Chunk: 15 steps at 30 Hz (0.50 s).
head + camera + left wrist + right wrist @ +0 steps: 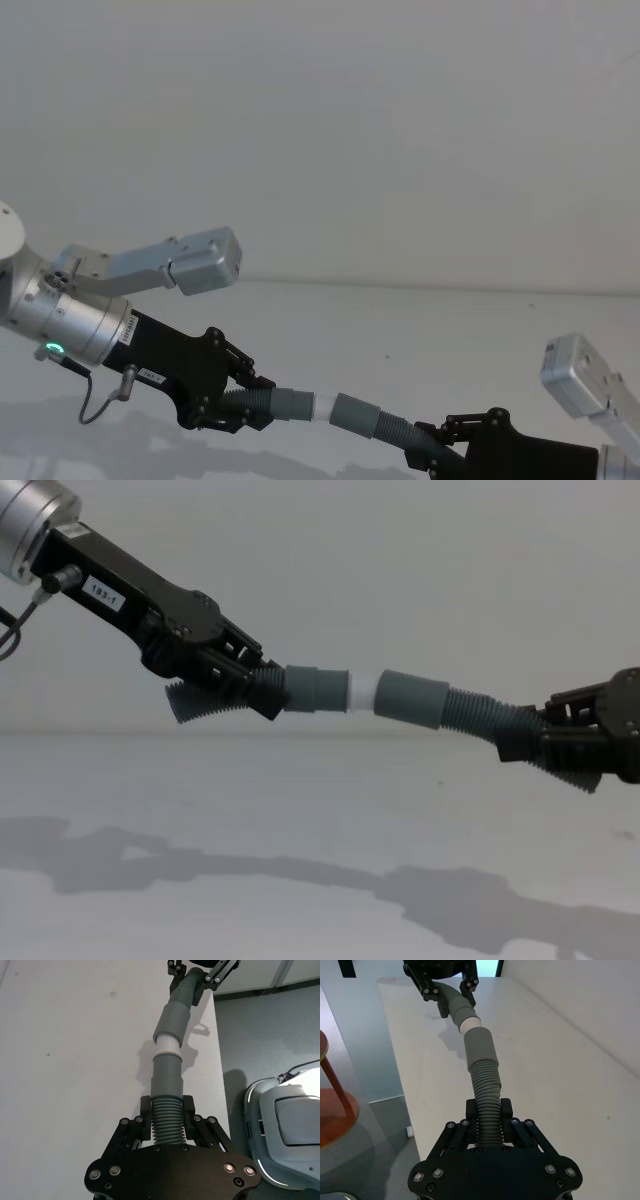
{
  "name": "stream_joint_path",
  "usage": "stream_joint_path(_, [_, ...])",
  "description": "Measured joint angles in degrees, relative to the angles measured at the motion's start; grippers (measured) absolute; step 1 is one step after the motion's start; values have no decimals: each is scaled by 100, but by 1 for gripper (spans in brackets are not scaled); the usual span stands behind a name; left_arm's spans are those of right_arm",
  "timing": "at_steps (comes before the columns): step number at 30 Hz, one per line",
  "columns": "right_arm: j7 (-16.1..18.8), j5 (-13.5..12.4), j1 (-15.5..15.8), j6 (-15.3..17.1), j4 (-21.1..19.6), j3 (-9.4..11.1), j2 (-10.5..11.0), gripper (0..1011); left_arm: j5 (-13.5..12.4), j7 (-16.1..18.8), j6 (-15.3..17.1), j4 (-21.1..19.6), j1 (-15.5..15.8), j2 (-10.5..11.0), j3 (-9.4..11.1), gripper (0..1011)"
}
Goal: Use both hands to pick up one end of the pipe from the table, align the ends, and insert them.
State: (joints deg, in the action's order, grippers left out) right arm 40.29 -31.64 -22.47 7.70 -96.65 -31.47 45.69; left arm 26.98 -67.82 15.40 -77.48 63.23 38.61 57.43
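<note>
The black right gripper with ribbed finger pads [489,1120], nearest the viewer at the lower right of the head view [440,447], is clamping the corrugated body of the right-hand dark grey flexible pipe piece [485,1095]; its fingers are pressing against both sides of the ribs. This piece is rising leftward and ending in a wider plain grey socket cuff [411,697]. The black left gripper bearing a small white "183-1" label [245,685] is reaching in from the upper left and is likewise clenching the ribbed section of the left-hand dark grey corrugated pipe piece [166,1122], whose free corrugated tail is hanging below the fingers. Its smooth grey cuff with a narrower white tip [167,1062] is pointing right toward the socket. The white tip is sitting at the mouth of the socket cuff, part of it still exposed between the two grey cuffs. Both pieces are being held in the air above the plain white matte table [320,810], casting shadows upon it.
</note>
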Motion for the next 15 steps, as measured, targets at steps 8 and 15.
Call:
stream_joint_path(8, [60, 174, 37, -313, -5, 7, 31, 251, -19, -37, -18, 29, 27, -22, 18, 329])
stream_joint_path(15, [148, 294, 55, -546, 1, 16, 57, 251, -25, -85, -37, 63, 60, -46, 47, 329])
